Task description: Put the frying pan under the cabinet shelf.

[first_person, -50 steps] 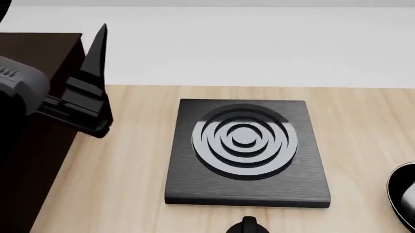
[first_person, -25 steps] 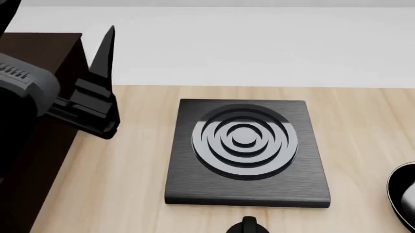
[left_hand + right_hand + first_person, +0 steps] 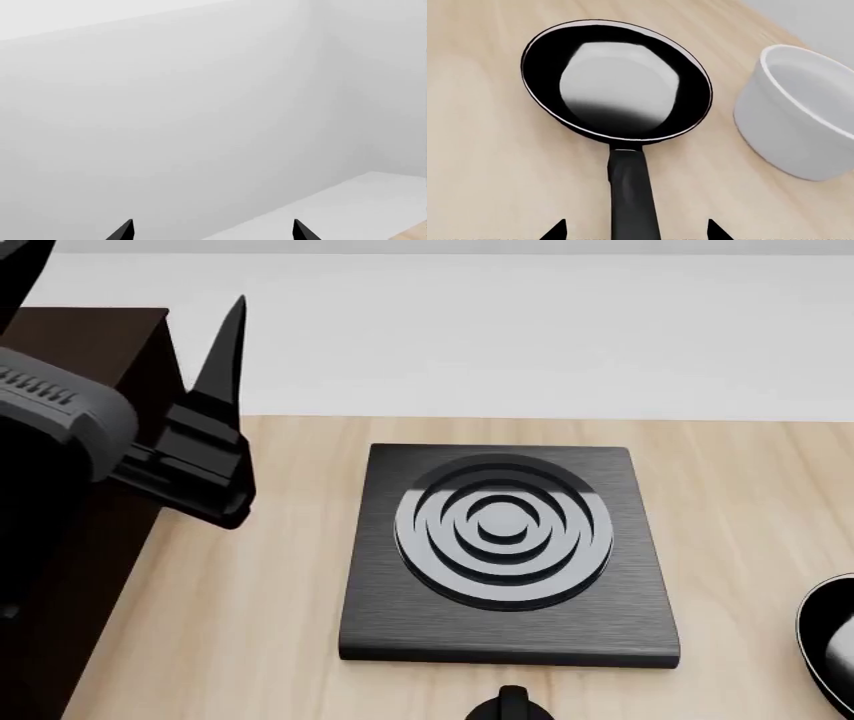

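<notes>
The frying pan (image 3: 617, 80) lies on the wooden table, black with a pale glossy inside, and its handle (image 3: 634, 200) points toward my right gripper. My right gripper (image 3: 635, 231) is open, one fingertip on each side of the handle, not touching it. In the head view only the pan's edge (image 3: 830, 640) shows at the far right. The dark brown cabinet shelf (image 3: 80, 330) stands at the left edge of the table. My left gripper (image 3: 134, 285) is raised in front of the cabinet, open and empty, and in the left wrist view (image 3: 212, 230) it faces a bare grey wall.
A square black plate (image 3: 507, 645) with concentric rings lies mid-table. A white round bowl (image 3: 800, 115) stands close beside the pan. A small black knob-like object (image 3: 511, 705) sits at the head view's bottom edge.
My left gripper has shifted slightly to the right in the head view. The pan and plate have not moved.
</notes>
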